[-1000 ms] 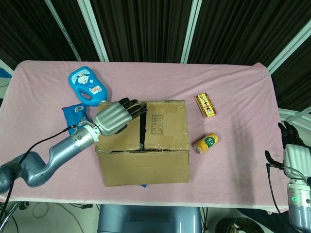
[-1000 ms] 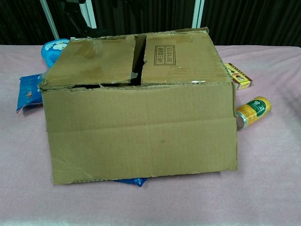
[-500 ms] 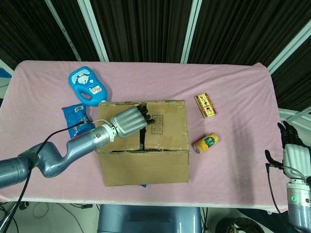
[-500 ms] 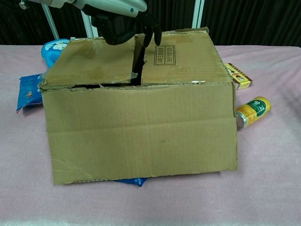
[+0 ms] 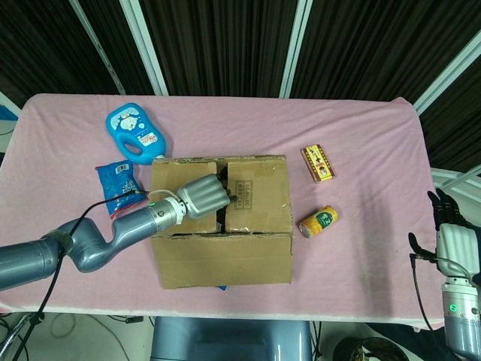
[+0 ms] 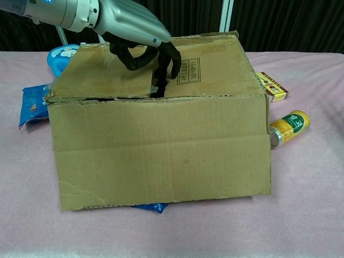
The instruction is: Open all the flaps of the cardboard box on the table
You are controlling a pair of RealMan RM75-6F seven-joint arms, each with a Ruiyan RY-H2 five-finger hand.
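The cardboard box (image 5: 225, 259) (image 6: 161, 150) stands mid-table with its two top flaps down, a dark gap between them. My left hand (image 5: 204, 197) (image 6: 134, 27) lies over the left flap (image 5: 174, 179) (image 6: 99, 72). Its fingers (image 6: 171, 56) curl down at the seam, against the edge of the right flap (image 5: 263, 197) (image 6: 217, 70). At least one fingertip dips into the gap. Whether they have hold of an edge is hidden. My right hand (image 5: 452, 235) hangs off the table's right side, fingers apart, holding nothing.
A blue bottle (image 5: 135, 131) (image 6: 59, 54) and a blue snack packet (image 5: 116, 180) (image 6: 32, 105) lie left of the box. A small yellow carton (image 5: 318, 163) (image 6: 273, 86) and a yellow can (image 5: 319, 221) (image 6: 288, 126) lie to its right. Pink cloth covers the table.
My left hand has come down over the left flap towards the seam, and its fingers went from stretched out to curled into the gap. The right flap has dipped a little at the seam; my right hand has not moved.
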